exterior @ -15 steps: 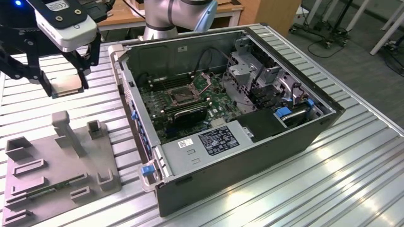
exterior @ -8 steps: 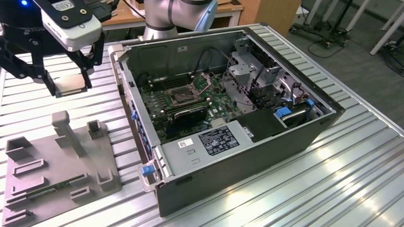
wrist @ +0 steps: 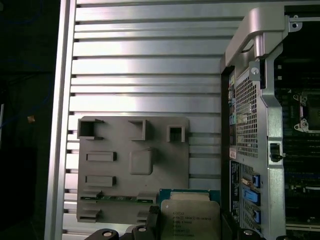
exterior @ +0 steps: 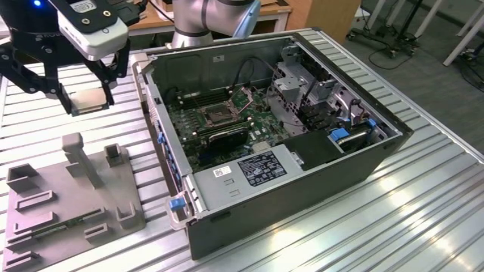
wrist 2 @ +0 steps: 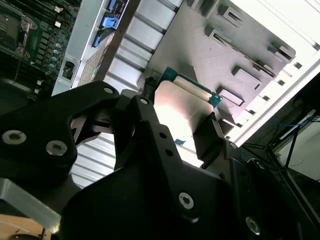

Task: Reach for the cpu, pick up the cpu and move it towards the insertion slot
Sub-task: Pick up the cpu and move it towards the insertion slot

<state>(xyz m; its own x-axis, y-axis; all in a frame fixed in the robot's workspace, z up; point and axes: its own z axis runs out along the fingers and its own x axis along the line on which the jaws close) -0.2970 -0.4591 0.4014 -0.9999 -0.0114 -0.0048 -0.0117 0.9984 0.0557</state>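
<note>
The gripper [exterior: 88, 103] is pinched on the cpu [exterior: 84, 99], one black finger [wrist 2: 207, 134] pressed against each of two opposite edges, with the silvery top plate showing between them in both wrist views. The cpu hangs in the air over the slatted metal table [exterior: 423, 209], above the far end of the grey tray [exterior: 45, 221] and beside the open computer case [exterior: 355, 170]. The insertion slot [exterior: 215, 117] lies inside that case on the green board, well apart from the cpu toward the exterior view's right.
</note>
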